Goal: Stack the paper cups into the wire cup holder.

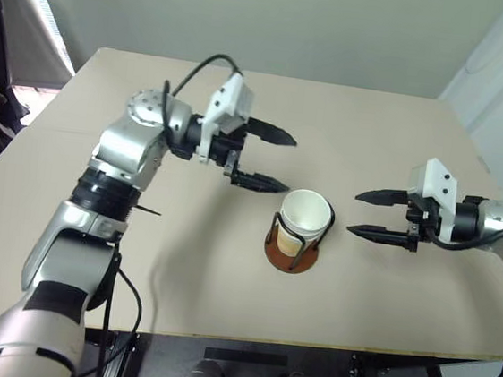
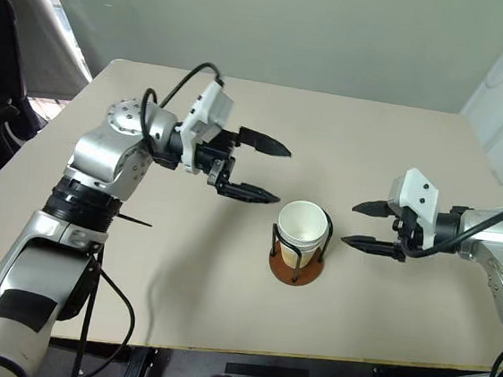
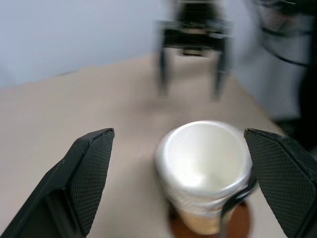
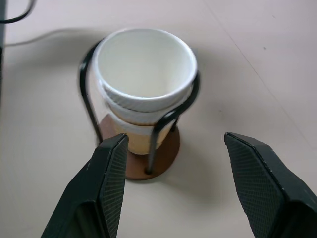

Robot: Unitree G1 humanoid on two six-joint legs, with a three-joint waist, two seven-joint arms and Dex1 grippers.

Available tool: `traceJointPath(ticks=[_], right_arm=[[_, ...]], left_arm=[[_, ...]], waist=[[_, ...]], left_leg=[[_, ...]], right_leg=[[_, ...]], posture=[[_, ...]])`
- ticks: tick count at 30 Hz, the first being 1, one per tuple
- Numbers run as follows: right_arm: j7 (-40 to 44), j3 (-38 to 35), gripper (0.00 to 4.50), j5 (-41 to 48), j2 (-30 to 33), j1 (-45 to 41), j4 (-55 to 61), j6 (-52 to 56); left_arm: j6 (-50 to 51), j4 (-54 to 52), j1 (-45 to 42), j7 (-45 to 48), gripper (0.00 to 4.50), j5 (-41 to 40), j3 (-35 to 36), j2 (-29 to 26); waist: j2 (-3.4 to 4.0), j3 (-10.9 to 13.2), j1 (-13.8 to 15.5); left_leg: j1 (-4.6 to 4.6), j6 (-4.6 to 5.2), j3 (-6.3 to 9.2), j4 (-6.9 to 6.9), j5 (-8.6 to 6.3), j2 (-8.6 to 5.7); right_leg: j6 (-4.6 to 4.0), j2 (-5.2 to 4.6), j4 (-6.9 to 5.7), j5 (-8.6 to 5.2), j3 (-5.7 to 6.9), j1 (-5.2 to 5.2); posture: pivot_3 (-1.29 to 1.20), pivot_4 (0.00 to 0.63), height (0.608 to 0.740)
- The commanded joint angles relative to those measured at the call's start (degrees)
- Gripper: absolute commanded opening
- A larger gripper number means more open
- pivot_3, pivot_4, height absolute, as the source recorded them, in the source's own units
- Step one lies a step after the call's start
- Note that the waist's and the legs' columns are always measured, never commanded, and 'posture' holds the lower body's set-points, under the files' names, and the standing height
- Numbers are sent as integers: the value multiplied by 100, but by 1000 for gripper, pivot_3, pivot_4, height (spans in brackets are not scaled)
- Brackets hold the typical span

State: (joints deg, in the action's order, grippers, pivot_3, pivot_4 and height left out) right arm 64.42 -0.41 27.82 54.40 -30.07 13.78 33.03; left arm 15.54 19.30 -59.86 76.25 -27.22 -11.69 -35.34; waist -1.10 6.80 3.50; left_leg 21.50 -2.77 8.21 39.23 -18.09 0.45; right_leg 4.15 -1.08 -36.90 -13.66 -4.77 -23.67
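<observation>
From the head views, you had the paper cups [image 1: 305,214] nested together inside the wire cup holder [image 1: 294,252], which stood on the bench [image 1: 181,262] between your two arms; the left gripper [image 1: 266,159] hung spread wide and empty just up and to its own left of the stack, its tips pointing toward the cups; the right gripper [image 1: 375,214] sat on the other side of the holder, partly spread, holding nothing, its tips aimed at the stack and near it without touching; no loose cup lay anywhere on the bench, so by my reading the stacking step was done and what remained was to clear both arms away without knocking the holder.

In the left wrist view, the stack sat just ahead of and between the two wide-set fingers [image 3: 81,178]; the white rim of the top cup was clear of both, and the black wire loop crossed close to the far finger; you would have wanted to back straight out rather than sweep sideways.

In the right wrist view, three rims showed one inside another within the loops, the stack leaning slightly; the reddish base lay directly ahead of the half-spread fingers, closer to one of them, with bare bench around it.
</observation>
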Motion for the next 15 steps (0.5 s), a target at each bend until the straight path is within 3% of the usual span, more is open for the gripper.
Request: traceJointPath(ticks=[1,15], right_arm=[[-274,-116,3100,-128,-131,-115,-204,-31],[-1956,-199,3100,-1106,-1051,-337,-1524,-321]], left_arm=[[80,-253,167,-720,4492,127,548,3],[223,-93,950,-3731,4492,1042,1455,542]], waist=[[0,0,22],[0,0,18]], left_leg=[[1,2,5,0,1,-2],[-9,3,-1,-6,3,-3]], right_leg=[[0,0,0,0,2,0],[-1,-3,0,0,0,-4]], posture=[[0,150,740],[0,150,740]])
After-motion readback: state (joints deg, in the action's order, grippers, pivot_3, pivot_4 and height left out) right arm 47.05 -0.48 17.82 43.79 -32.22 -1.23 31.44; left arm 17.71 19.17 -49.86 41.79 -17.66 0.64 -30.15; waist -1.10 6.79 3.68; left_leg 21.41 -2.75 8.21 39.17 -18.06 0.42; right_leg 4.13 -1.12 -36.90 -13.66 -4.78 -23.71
